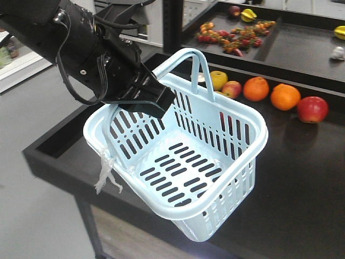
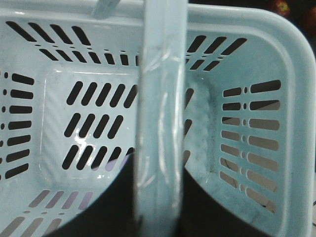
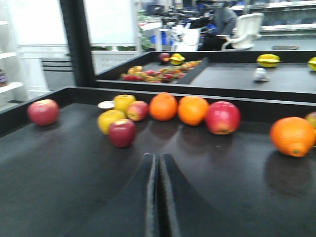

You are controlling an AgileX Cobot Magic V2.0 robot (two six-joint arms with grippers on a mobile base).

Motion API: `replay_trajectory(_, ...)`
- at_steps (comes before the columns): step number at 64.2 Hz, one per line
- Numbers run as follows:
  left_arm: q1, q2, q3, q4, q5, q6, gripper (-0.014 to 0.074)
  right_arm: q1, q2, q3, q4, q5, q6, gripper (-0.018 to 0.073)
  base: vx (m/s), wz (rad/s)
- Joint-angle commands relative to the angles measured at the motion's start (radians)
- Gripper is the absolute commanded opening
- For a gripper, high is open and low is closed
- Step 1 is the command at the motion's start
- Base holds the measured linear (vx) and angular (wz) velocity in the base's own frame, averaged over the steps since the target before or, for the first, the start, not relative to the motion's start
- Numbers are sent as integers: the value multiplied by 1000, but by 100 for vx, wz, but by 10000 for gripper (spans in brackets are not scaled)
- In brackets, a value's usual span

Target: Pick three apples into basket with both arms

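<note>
"Pale blue plastic: where is it?"

"The basket [image 1: 264,132] hangs tilted over the front edge of the bench [image 1: 302,178], near its left corner, with nothing inside. My left pincer [image 1: 153,102] is clamped on one hoop handle [image 2: 160,123]."

"And the right pincer?"

"My right pincer [image 3: 158,192] is low over the bench, fingers pressed together on nothing. The left apple [image 3: 43,111] lies by the left edge. The dark apple [image 3: 122,132] and the big apple [image 3: 222,117] lie toward the back edge, near the oranges [image 3: 163,106]."

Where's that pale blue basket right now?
Front view, centre-left: the basket hangs tilted from the left hand, which grips one handle, over the near edge of the black table, with apples and oranges behind it.
</note>
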Motion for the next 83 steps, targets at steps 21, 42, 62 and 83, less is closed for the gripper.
replay_trajectory(21,-3,-43,-23,-37,-28,-7,-7,-6,-8,9,-3,-75,-9,-3,13,-48)
replay_trajectory(42,-3,-43,-23,-37,-28,-7,-7,-6,-8,9,-3,-75,-9,-3,10,-43)
replay_trajectory(62,-3,-43,-23,-37,-28,-7,-7,-6,-8,9,-3,-75,-9,-3,6,-24)
replay_trajectory(83,-3,-43,-23,-37,-28,-7,-7,-6,-8,9,-3,-75,-9,-3,4,-12)
